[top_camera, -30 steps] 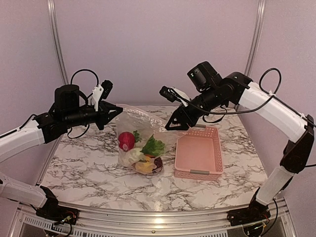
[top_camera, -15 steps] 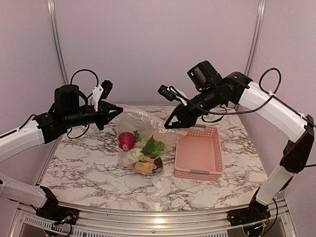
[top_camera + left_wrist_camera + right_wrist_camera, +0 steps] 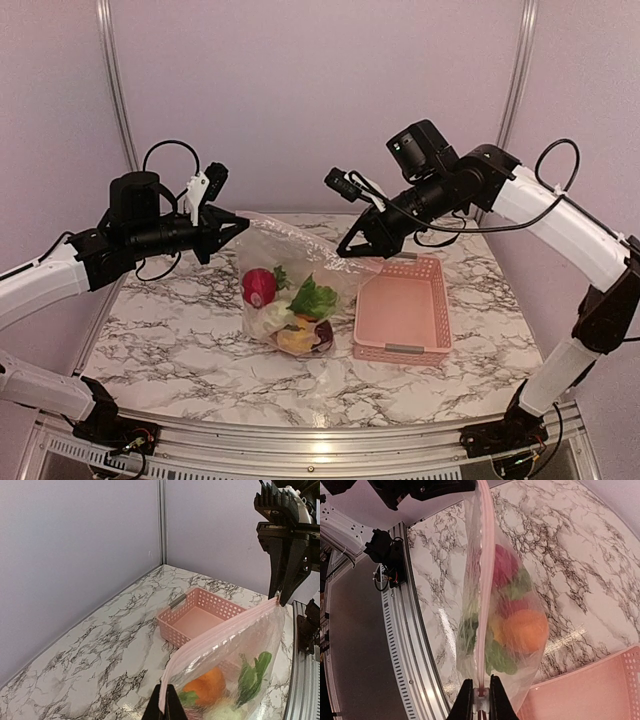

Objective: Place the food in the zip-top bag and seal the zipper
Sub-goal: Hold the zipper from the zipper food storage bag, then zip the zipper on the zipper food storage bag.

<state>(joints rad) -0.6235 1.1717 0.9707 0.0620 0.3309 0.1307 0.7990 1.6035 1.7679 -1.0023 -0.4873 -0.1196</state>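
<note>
- Clear, crinkly zip-top bag (image 3: 300,262) hangs stretched at frame centre, with the toy fruits and vegetables (image 3: 290,310) inside it.
- Left gripper (image 3: 241,222) is clenched on one end of the pinkish mouth strip (image 3: 220,632); right gripper (image 3: 345,251) pinches the other end.
- Pink slotted plastic basket (image 3: 403,310) lies just right of the bag.
- White marble-patterned table (image 3: 170,320) is beneath, with pale lilac walls (image 3: 300,90) behind.

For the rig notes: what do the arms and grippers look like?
Both the left arm and right arm have white shells, black joints and black cables. The left gripper is black with a white piece above; the right gripper is black, tapering, with a black camera block behind.
</note>
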